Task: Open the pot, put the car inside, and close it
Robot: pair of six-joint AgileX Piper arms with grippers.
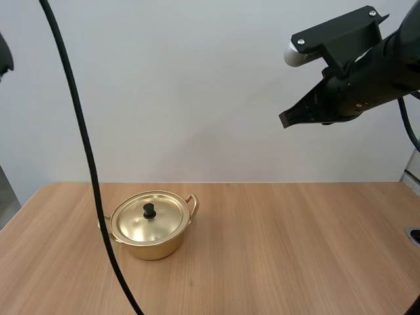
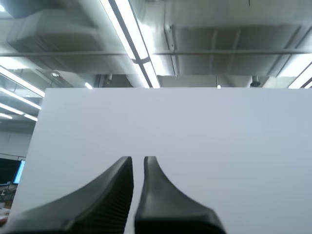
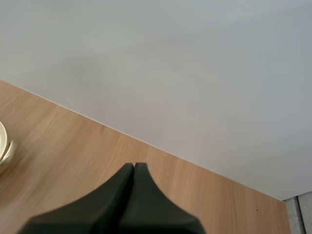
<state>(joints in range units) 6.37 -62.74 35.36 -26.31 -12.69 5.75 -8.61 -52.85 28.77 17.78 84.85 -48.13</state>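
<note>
The pot (image 1: 154, 235) is seen standing upright on the left half of the counter (image 1: 295, 249), well clear of every edge; its lid (image 1: 147, 220) is seated flat on the rim, the black knob (image 1: 149, 210) pointing straight up at the centre, so that it is offered for a grasp from above; one side handle (image 1: 192, 202) is turned toward the far right. With the lid closed, the inside of the pot is hidden, and what it holds, if anything, cannot be told; the opening step is judged already done, and the pot closed again.

The right claw (image 1: 283, 121) is held high above the right part of the counter, well apart from the pot, its fingers pressed together into one dark wedge aimed leftward and slightly down; nothing is pinched in it; from its own camera the bare wood and a sliver of the pot's golden rim are seen beyond the tips. This is judged a raised waiting pose, by which the space over the counter is left free.

The left claw (image 2: 138, 158) is tilted upward toward the pale wall, its fingers parted by a narrow gap with the ribbed inner faces turned to each other; nothing is gripped between them; it too is kept well away from the pot.

No target is judged left, only a return of the arms to rest being called for.
</note>
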